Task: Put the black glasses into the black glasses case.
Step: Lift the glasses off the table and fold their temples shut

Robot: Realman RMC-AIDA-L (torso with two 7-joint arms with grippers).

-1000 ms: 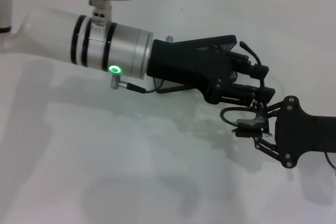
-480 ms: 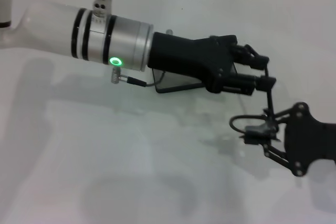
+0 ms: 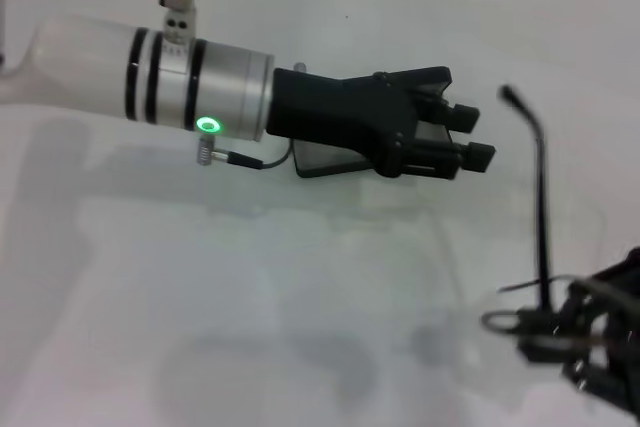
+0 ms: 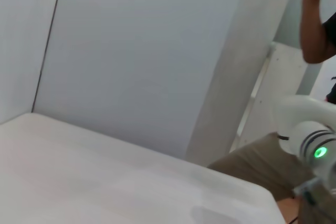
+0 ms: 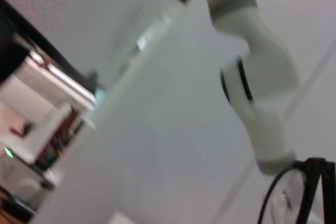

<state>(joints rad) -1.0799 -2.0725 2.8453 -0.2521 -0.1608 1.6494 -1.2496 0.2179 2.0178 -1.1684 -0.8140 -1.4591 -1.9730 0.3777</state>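
Gripping the black glasses (image 3: 535, 287) near the hinge, the right gripper (image 3: 580, 347) sat low at the right edge of the head view, fingers closed on the frame w/ one temple arm sticking straight up and the lens loop hanging out toward the robot's left. That hold probably kept the specs clear of the table (image 3: 250, 327) for carrying. The right wrist view caught only a rounded lens rim & thin black frame (image 5: 294, 192) at its corner. Frame looked thin, wiry, easy to twist, so a light pinch seemed right. The left gripper (image 3: 470, 137) reached across from the left, fingers a little apart & holding nothing, hovering over the black glasses case (image 3: 325, 159); only a flat dark slab w/ a rounded corner showed beneath its body, and I couldn't tell whether the lid was open. The glasses were well apart from the case, so the insertion wasn't done yet.
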